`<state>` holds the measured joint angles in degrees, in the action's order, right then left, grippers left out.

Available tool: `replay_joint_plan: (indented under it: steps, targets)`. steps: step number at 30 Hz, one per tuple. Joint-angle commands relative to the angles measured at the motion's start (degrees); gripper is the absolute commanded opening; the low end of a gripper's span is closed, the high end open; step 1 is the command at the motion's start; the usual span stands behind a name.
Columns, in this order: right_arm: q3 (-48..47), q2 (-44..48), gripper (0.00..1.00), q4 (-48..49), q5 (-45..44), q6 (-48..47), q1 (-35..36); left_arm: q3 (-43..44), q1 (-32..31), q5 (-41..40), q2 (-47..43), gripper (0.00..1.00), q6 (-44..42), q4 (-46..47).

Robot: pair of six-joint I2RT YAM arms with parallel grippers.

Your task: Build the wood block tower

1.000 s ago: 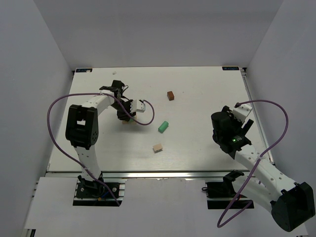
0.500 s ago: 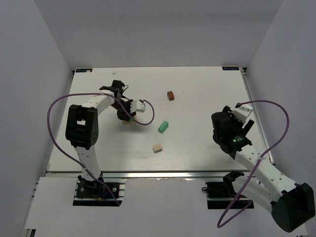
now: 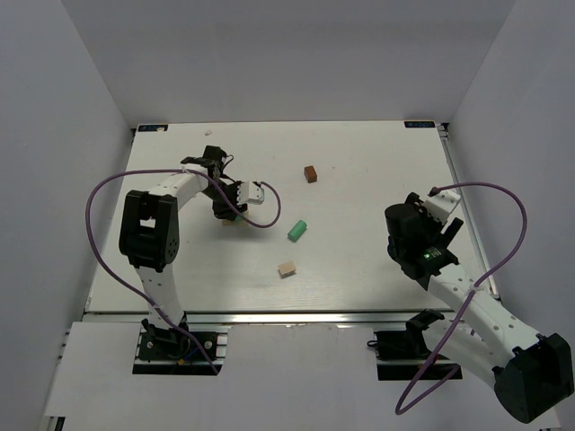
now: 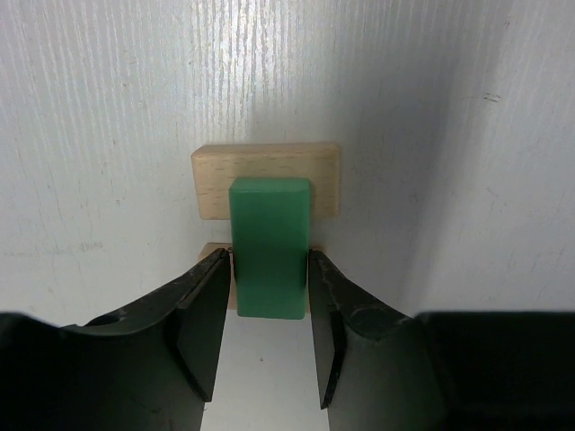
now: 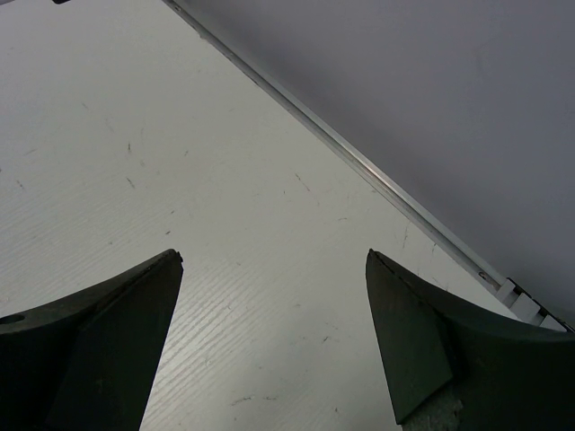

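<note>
Top view: over the last second nothing shifts. The left claw (image 3: 230,212) stays low over the tower (image 3: 231,222) in the desk's (image 3: 377,269) left-back part. A brown cube (image 3: 311,173), a loose green block (image 3: 297,230) and a tan block (image 3: 287,268) lie apart mid-desk, so we judge three pieces remain.

Left wrist: narrow jaws flank the top green block (image 4: 269,242), laid across a tan slab (image 4: 267,166). Gripping or releasing, we cannot tell.

Right wrist: the right claw (image 5: 274,260) gapes wide, empty.

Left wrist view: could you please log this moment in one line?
stack: green block on tan block | left jaws: astride green block, grip unclear | right jaws: open, empty
</note>
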<state>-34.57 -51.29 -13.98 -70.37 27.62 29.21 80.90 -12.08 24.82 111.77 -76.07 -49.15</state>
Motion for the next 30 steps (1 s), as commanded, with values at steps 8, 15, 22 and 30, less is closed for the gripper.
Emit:
replay_joint_plan:
  steps: [8, 15, 22, 30]
  targets:
    - [-0.3, 0.6, 0.88, 0.1, -2.7, 0.2, -0.3, 0.9, 0.5, 2.6, -3.7, 0.98, -0.6, -0.7]
    - [-0.4, 1.1, 0.88, -0.3, -2.5, 0.3, -0.3, 3.2, 0.4, 5.4, -6.2, 0.98, -0.7, -2.9]
    - [0.1, 3.3, 0.88, -0.2, -1.0, 0.4, -0.3, 3.7, 0.5, 8.3, -11.2, 0.98, 3.1, 0.0]
    - [-0.2, 3.7, 0.9, 0.5, 2.4, 0.5, -0.3, 8.8, 0.1, 6.9, -9.8, 0.98, 48.4, 29.3]
